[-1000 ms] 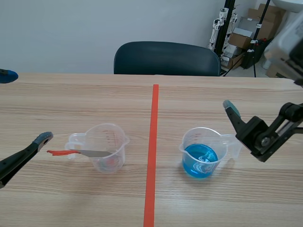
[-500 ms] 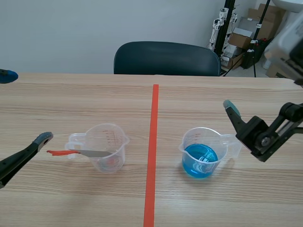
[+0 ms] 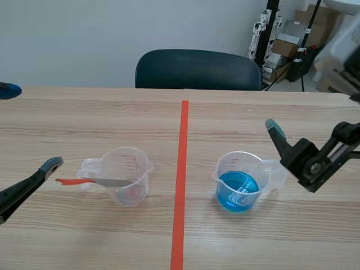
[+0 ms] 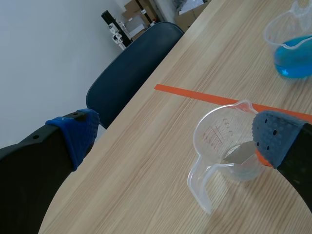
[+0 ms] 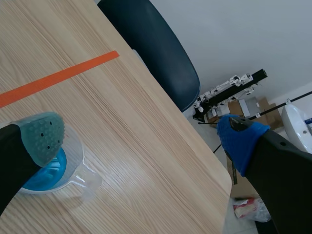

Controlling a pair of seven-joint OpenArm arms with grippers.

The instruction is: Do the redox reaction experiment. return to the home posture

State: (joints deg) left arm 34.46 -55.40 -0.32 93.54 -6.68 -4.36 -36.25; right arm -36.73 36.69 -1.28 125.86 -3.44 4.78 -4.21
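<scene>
Wide light-wood table [image 3: 84,112], an orange-red tape line [image 3: 181,180] running straight down its middle. A dark blue chair [image 3: 197,68] is tucked in at the far side, with a plain white wall [image 3: 84,34] behind it and stacked cardboard boxes [image 3: 292,39] and stands in the back corner on the right.

Left of the tape stands the clear cup [image 3: 132,163], upright, with a red-handled spatula [image 3: 107,182] laid across its rim. Right of the tape stands the cup of blue liquid [image 3: 239,183], also upright, its handle turned toward the right arm.

The left gripper [image 4: 173,134] hangs low just beside the clear cup, fingers spread wide and holding nothing. The right gripper [image 5: 141,136] is likewise splayed and empty, with one pad over the rim of the blue cup in its own wrist view.

Now the tricky bits. The scene view shows only one finger of the right arm, and the left arm is cut off by the edge. A blue fingertip of the left gripper at the table's far left edge is mostly out of view. In the left wrist view a finger pad covers part of the spatula.

Compared with a second ago, nothing differs: both arms, both cups and the spatula sit exactly where they were.
</scene>
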